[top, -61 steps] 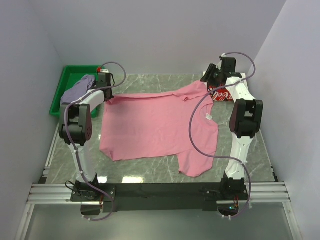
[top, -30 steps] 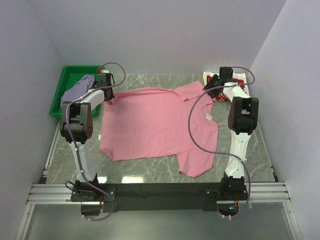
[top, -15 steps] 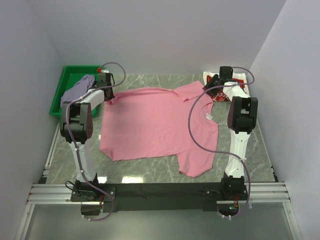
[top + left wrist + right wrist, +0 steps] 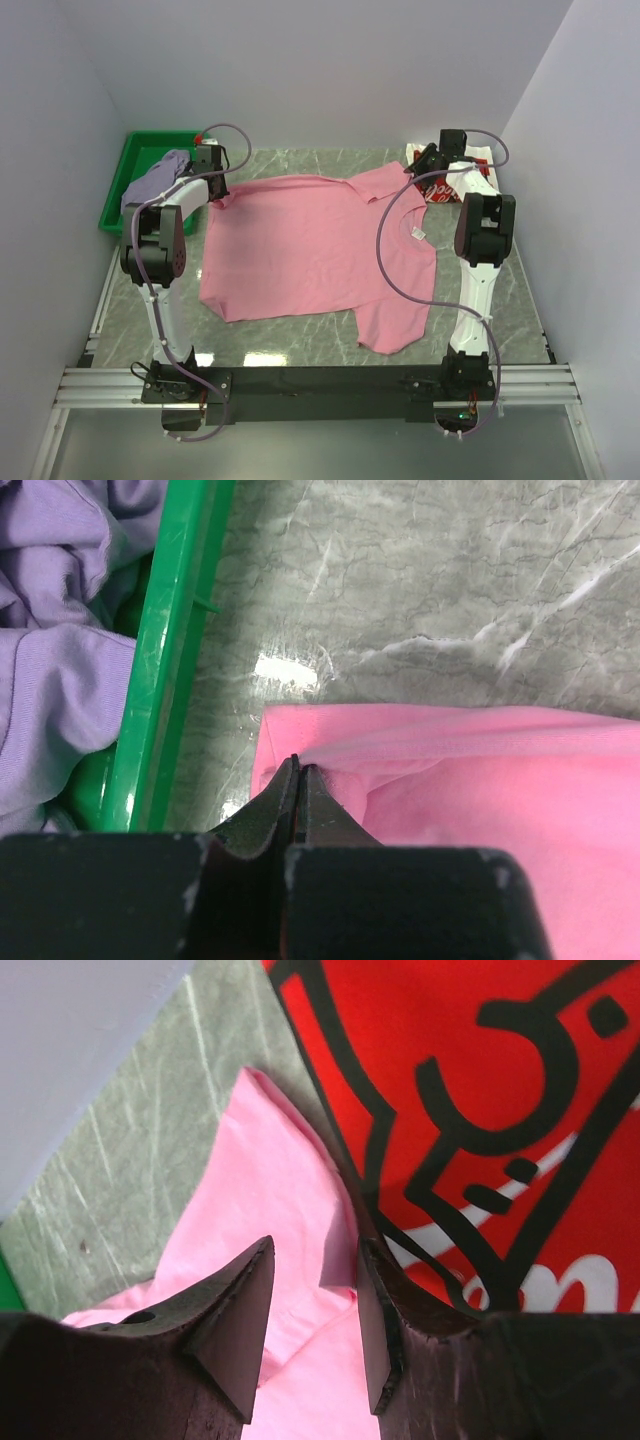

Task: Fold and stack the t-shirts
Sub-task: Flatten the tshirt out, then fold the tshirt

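Pink tee (image 4: 310, 245) lies flat on bench (image 4: 300, 160), hem left, collar right. Left pincer (image 4: 298, 770) is together, pinching the far hem corner beside green bin (image 4: 170, 680) holding lavender tee (image 4: 50, 680). Right pincer (image 4: 312, 1260) is apart, straddling the far sleeve tip. Coca-Cola tee (image 4: 470, 1080) touches that sleeve, likely snag.
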Robot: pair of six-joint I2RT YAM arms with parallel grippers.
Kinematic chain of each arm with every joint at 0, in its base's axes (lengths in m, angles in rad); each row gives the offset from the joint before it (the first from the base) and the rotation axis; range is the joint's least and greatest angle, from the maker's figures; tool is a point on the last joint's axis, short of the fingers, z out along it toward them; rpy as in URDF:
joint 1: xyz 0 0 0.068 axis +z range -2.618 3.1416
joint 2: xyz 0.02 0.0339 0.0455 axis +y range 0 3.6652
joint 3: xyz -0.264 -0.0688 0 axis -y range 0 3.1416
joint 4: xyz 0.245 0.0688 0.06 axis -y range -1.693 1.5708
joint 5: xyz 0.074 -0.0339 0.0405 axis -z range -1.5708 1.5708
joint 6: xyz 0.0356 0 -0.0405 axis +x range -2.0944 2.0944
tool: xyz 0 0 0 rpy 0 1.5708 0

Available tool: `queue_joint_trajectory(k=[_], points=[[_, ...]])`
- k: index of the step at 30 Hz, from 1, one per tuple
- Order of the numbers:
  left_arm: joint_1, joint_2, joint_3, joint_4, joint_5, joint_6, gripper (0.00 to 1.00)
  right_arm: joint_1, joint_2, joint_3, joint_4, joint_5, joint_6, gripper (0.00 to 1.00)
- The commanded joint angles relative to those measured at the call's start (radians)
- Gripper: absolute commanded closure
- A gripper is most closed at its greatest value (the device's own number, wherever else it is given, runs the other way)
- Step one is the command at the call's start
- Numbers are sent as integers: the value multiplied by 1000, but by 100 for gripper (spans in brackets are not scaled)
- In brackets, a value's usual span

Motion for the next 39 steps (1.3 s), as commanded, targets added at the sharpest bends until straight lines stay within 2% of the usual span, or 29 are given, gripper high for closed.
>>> queue_joint_trajectory(k=[1,6,22,24,25,27,28,30,31,32,39], points=[[3,1,41,6,-7,5,99,-3,25,63,23,-23,7,54],[3,1,41,4,-10,10,99,-3,16,49,48,-13,-4,54],[3,0,39,4,-13,13,99,-5,102,162,-115,4,10,55],[6,3,41,2,-17,14,99,-5,91,144,-97,3,10,60],[5,3,42,2,-17,16,99,-5,85,130,-89,7,10,67],[6,3,44,2,-23,19,99,-5,74,125,-81,11,5,74],[5,3,45,2,-24,25,99,-5,71,133,-84,14,2,82],[5,1,52,5,-41,34,99,-5,62,139,-84,19,-2,89],[5,0,55,9,-49,40,99,-5,50,141,-81,20,-2,98],[6,-2,61,13,-56,53,99,-5,42,139,-80,23,-2,100],[11,10,130,44,-109,137,99,-14,-59,119,-43,16,16,100]])
